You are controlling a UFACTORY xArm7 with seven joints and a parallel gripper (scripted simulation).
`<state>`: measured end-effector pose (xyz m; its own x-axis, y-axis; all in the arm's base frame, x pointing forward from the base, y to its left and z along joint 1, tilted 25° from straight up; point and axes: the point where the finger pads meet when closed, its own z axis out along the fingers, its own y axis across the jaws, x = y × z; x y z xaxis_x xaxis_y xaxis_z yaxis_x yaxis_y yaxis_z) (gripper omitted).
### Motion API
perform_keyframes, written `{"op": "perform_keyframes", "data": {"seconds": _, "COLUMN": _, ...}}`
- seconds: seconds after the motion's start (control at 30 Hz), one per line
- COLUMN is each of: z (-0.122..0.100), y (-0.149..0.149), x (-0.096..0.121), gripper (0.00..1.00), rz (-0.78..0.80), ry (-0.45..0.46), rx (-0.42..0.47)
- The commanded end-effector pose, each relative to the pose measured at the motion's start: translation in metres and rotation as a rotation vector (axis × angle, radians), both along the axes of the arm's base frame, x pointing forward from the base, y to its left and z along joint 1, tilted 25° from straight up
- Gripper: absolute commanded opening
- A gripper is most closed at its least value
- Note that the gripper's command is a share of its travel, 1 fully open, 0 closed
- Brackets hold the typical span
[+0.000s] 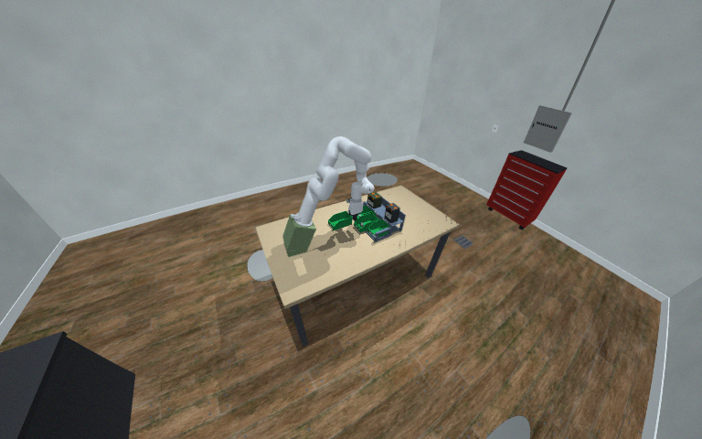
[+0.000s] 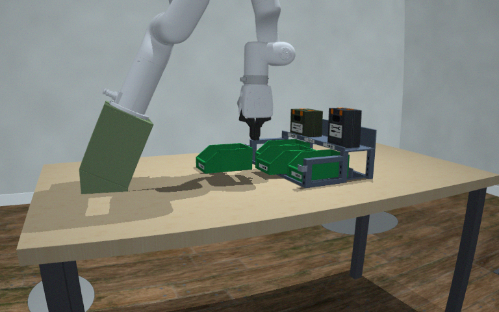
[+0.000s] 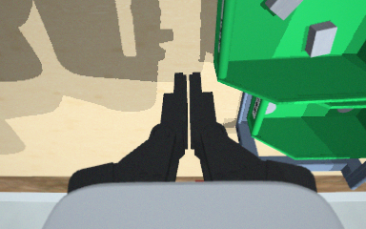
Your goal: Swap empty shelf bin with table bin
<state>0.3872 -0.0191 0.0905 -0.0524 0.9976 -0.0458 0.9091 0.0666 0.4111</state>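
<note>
A green open bin [image 2: 224,157] stands on the table top just left of the blue-grey shelf [image 2: 353,162]; it also shows in the top view [image 1: 338,220]. The shelf holds three green bins side by side [image 2: 290,158], open fronts toward the table's near side. My gripper [image 2: 255,132] is shut and empty. It hangs above the gap between the table bin's rear end and the shelf's left end. In the wrist view the shut fingers are over bare table, with two shelf bins to their right. The upper one [image 3: 291,43] holds grey blocks.
Two dark boxes [image 2: 305,121] [image 2: 344,126] stand on the shelf's upper board behind the bins. The arm's green base block [image 2: 114,147] stands at the table's left. The table's far edge runs close behind the gripper.
</note>
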Motion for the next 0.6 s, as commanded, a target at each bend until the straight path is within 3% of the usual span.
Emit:
{"op": "perform_keyframes", "data": {"seconds": 0.0, "z": 0.0, "y": 0.0, "x": 0.001, "gripper": 0.0, "rz": 0.0, "ry": -0.002, "rx": 0.0}}
{"op": "perform_keyframes", "data": {"seconds": 0.57, "z": -0.023, "y": 0.0, "x": 0.011, "gripper": 0.0, "rz": 0.0, "ry": -0.002, "rx": 0.0}}
